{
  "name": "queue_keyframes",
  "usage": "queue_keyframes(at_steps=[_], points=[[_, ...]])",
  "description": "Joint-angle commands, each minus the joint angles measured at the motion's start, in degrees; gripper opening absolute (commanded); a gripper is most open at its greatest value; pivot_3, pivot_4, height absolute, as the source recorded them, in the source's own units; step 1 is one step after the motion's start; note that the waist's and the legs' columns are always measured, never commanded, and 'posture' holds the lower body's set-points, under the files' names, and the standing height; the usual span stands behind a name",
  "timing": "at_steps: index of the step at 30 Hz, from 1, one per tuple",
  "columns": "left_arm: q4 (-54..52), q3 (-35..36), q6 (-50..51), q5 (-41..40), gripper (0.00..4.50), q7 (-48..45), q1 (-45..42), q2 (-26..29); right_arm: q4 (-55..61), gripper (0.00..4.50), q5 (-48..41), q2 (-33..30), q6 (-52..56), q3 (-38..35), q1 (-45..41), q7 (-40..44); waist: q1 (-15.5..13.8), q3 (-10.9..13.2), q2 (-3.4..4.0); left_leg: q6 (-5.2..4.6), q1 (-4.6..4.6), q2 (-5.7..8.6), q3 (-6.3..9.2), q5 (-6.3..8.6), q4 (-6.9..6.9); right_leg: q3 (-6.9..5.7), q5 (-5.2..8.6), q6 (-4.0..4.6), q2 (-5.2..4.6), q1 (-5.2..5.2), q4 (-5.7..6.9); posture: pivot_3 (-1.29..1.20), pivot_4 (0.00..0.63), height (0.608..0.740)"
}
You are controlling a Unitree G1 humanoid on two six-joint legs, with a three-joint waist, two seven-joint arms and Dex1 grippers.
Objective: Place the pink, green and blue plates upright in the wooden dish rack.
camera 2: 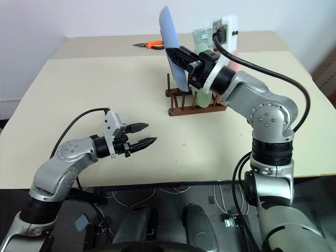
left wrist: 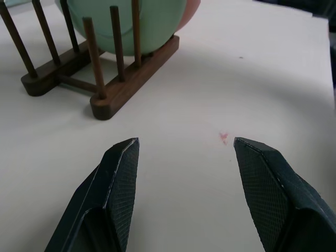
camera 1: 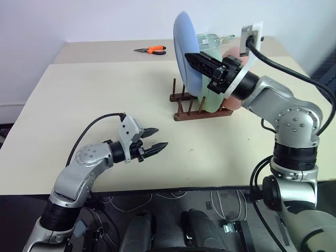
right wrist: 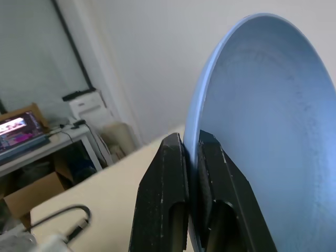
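The right tool (right wrist: 191,152) is clamped on the rim of the blue plate (camera 1: 186,50), holding it upright above the front pegs of the wooden dish rack (camera 1: 197,107) on the bench (camera 1: 79,105). The green plate (left wrist: 131,21) and pink plate (camera 1: 233,79) stand in the rack behind it. The left tool (camera 1: 155,142) hovers over the bench nearer the robot, its fingers (left wrist: 118,173) spread apart and empty. Orange-handled pliers (camera 1: 152,50) lie far back.
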State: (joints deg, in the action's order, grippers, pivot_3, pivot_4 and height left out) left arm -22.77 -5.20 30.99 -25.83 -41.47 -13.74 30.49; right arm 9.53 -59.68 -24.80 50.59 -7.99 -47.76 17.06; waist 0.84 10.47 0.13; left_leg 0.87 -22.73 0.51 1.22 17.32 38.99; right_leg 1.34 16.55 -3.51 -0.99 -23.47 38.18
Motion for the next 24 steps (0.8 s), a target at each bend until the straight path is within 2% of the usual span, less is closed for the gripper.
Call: queue_keyframes(at_steps=[1, 10, 24], points=[[-2.54, 2.02, 0.40, -1.69, 2.96, 0.39, -0.57, -0.16, -1.49, 0.10, -2.17, 1.73, 1.34, -2.81, -0.66, -1.45, 0.05, 0.00, 0.00, 0.00, 0.00, 0.00, 0.00, 0.00, 0.01, 0.00, 0.00, 0.00, 0.00, 0.00, 0.01, 0.00, 0.150, 0.740], [-2.66, 1.88, 0.69, -1.89, 2.96, 0.57, -0.80, -0.14, -5.80, 0.10, -1.40, 6.38, 2.41, -4.73, -2.54, -7.11, 0.04, 0.00, 0.00, 0.00, 0.01, 0.00, -0.01, 0.00, 0.00, 0.00, 0.00, 0.00, 0.02, 0.00, 0.02, 0.00, 0.150, 0.740], [-2.84, 2.05, 0.91, -2.10, 2.96, 0.41, -0.67, 0.02, -2.35, 0.10, -1.96, 6.34, 2.39, -6.15, -8.05, -8.94, 0.12, 0.00, 0.01, 0.00, -0.02, 0.00, -0.01, 0.00, -0.02, 0.00, 0.00, 0.00, 0.03, -0.04, 0.00, 0.00, 0.150, 0.740]])
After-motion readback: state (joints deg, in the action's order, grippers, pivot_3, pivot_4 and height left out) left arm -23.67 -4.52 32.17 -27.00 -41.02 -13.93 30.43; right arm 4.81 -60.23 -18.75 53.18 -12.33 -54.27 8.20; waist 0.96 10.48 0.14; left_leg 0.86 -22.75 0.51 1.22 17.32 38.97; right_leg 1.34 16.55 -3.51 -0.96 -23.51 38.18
